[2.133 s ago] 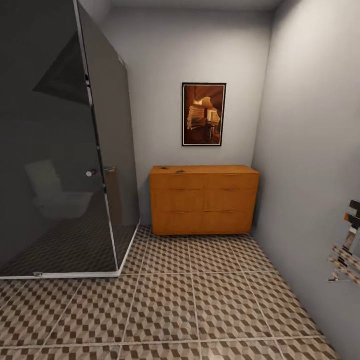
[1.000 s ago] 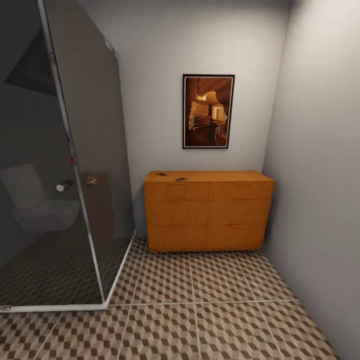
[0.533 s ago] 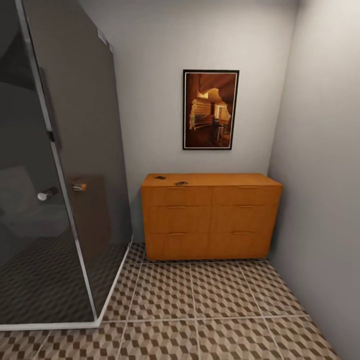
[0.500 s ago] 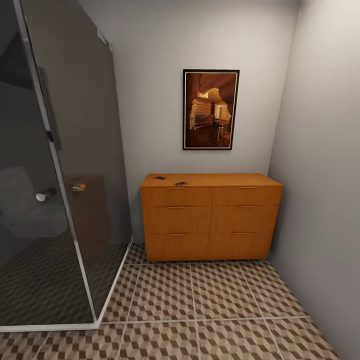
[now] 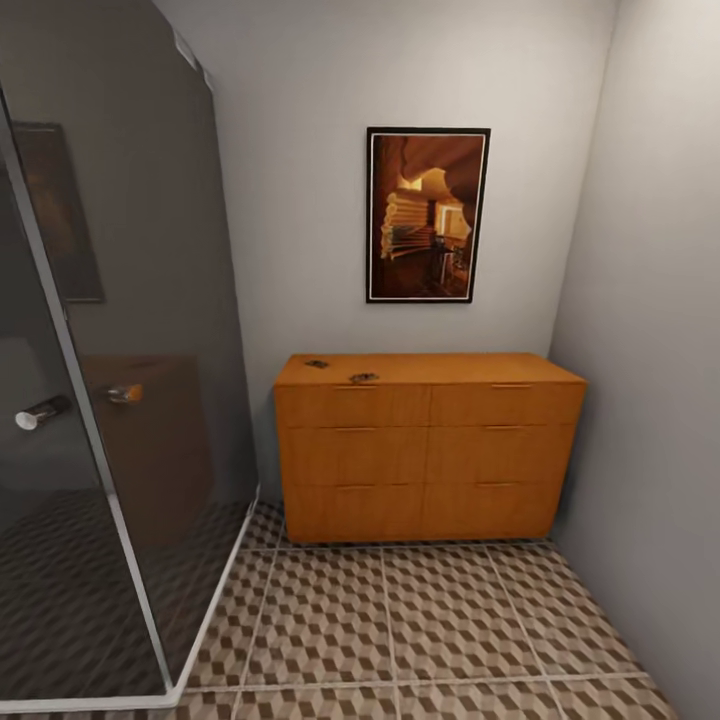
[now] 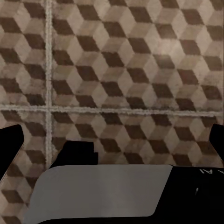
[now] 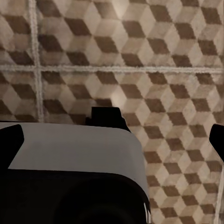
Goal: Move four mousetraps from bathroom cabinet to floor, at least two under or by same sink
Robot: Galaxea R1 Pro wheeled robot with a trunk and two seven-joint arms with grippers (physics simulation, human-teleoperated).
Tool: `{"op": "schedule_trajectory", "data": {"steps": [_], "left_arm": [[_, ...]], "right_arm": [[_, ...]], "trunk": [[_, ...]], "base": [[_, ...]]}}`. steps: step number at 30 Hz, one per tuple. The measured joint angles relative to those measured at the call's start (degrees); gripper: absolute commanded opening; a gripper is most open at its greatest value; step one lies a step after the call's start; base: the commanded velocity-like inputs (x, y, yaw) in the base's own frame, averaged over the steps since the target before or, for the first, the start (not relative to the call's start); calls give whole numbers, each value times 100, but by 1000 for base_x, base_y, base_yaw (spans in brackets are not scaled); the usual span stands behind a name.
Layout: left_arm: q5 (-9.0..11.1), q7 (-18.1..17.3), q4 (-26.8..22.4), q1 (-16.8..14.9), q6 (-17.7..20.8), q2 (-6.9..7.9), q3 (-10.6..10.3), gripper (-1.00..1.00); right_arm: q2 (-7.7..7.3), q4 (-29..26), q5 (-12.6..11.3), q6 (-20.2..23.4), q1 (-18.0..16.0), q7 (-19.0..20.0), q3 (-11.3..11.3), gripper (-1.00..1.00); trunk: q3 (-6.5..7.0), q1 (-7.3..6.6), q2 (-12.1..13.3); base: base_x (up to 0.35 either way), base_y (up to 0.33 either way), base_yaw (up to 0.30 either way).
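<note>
Atop the cabinet (image 5: 428,440), seemingly two mousetraps (image 5: 340,371); approach step, next drive closer and reach. Claw states: both open.

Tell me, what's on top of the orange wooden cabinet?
Two small mousetraps lie on the cabinet top, near its left end. The rest of the top looks bare. The drawers are shut, so anything inside is hidden.

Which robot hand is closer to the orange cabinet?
Cannot tell, left or right. The left gripper and the right gripper both point at the bathroom floor; the cabinet stands ahead against the wall.
</note>
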Motion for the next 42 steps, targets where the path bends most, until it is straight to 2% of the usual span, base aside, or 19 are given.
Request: {"op": "schedule_trajectory", "data": {"steps": [42], "left_arm": [[-2, 0, -2, 0, 0, 0, -1, 100]], "right_arm": [[9, 0, 1, 41, 0, 3, 5, 100]], "trunk": [[0, 0, 0]], "base": [[323, 0, 0]]}}
